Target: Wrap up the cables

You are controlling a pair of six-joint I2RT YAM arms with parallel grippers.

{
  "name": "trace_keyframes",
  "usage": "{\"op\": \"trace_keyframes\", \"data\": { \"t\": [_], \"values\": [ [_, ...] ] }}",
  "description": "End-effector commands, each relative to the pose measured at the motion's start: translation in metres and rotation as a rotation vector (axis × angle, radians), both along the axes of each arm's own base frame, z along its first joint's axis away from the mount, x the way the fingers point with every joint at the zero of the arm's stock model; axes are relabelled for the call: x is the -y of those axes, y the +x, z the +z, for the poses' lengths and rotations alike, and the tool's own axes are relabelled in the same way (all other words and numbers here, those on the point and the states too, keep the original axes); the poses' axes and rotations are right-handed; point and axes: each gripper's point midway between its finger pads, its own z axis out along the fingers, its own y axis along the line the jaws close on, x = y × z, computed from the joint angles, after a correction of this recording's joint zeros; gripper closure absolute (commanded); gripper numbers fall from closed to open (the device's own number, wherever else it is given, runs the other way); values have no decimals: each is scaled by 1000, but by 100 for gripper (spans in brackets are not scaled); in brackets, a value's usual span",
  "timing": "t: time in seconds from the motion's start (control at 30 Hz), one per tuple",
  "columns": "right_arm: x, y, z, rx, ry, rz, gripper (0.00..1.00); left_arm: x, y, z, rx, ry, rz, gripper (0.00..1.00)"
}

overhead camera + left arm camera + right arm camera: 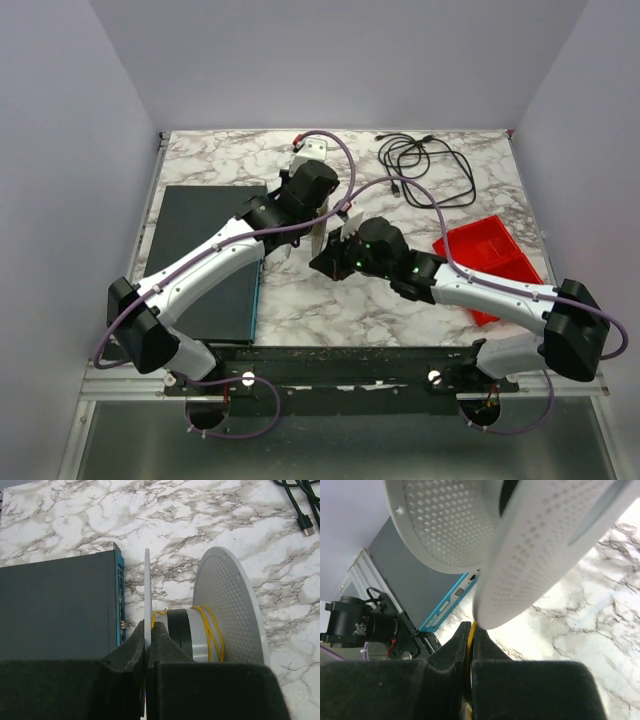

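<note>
The black cables lie in a loose tangle at the back right of the table, apart from both grippers. One plug end shows in the left wrist view. A white spool with perforated flanges is held on its side between the arms. My left gripper is shut on the spool's thin left flange. The spool's grey core carries black tape and a few turns of yellow cord. My right gripper is shut on a yellow cord just below the spool's flanges.
A dark grey box with a blue edge lies at the left, close beside the spool. A red tray sits at the right.
</note>
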Motion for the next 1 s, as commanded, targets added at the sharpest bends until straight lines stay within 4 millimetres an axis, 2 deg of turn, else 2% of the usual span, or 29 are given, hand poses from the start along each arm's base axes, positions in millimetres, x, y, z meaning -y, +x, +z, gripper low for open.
{"op": "trace_keyframes", "data": {
  "t": [0.0, 0.13, 0.47, 0.73, 0.97],
  "values": [
    [23, 24, 13, 65, 45, -182, 98, 14, -12, -7, -34, 41, -96, 100],
    [25, 22, 22, 69, 93, -185, 98, 17, -14, -13, -35, 56, -109, 100],
    [18, 15, 21, -11, 153, -181, 98, 21, -15, -21, -3, 167, -85, 100],
    [27, 12, 33, 17, 167, -190, 95, 25, -16, -25, 27, 183, -137, 100],
    [42, 17, 22, 118, 106, -210, 95, 38, -19, -24, 47, 184, -265, 100]
  ]
}}
